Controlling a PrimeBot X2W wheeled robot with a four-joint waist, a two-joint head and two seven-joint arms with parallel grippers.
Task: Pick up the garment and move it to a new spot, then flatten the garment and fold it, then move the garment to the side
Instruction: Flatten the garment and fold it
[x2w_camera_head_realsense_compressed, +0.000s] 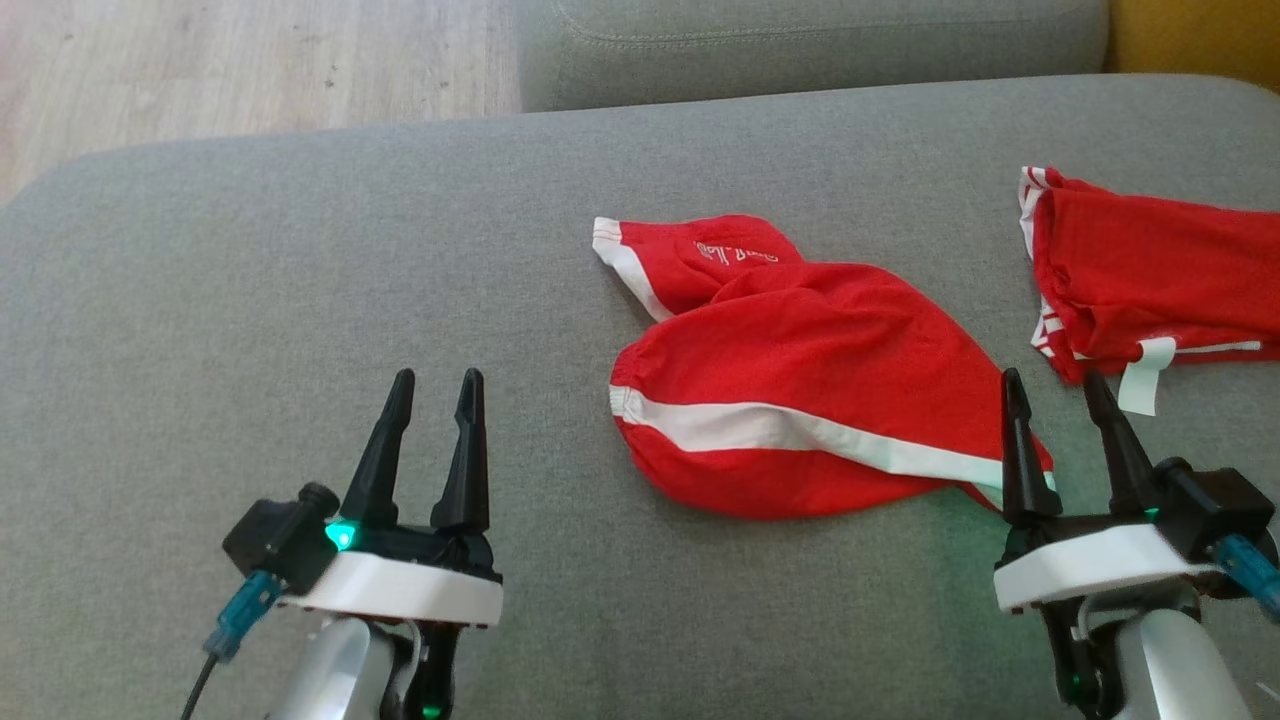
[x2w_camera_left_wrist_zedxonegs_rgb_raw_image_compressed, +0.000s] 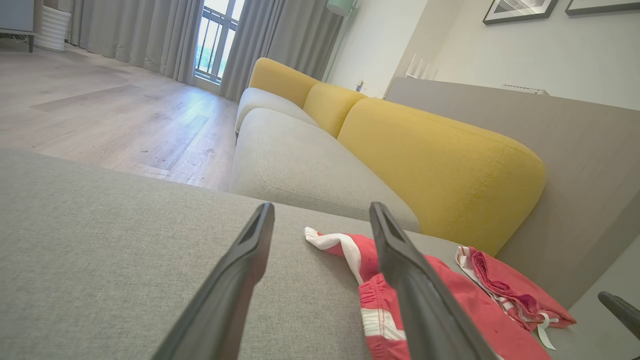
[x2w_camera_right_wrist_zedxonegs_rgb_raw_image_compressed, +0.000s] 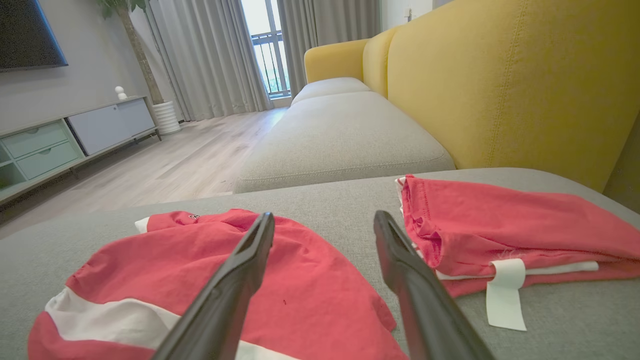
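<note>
While left claw (x2w_camera_head_realsense_compressed: 437, 378) gapes empty, wide-spread right claw (x2w_camera_head_realsense_compressed: 1052, 376) perhaps grazes garment (x2w_camera_head_realsense_compressed: 800, 340).

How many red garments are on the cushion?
2: the crumpled red garment in the middle of the grey cushion, the folded red garment to its right, cut off by the frame edge.

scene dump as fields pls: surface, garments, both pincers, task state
surface: grey cushion, yellow backrest behind it
garment 1: red crumpled garment, white stripe, mid-cushion, not flattened
garment 2: red folded garment, to the right, apart from the first, white tag sticking out
left pincer: open, over bare cushion, left of the crumpled garment
right pincer: open, at the crumpled garment's near right corner, holding nothing
task state: pick-up not yet done
</note>
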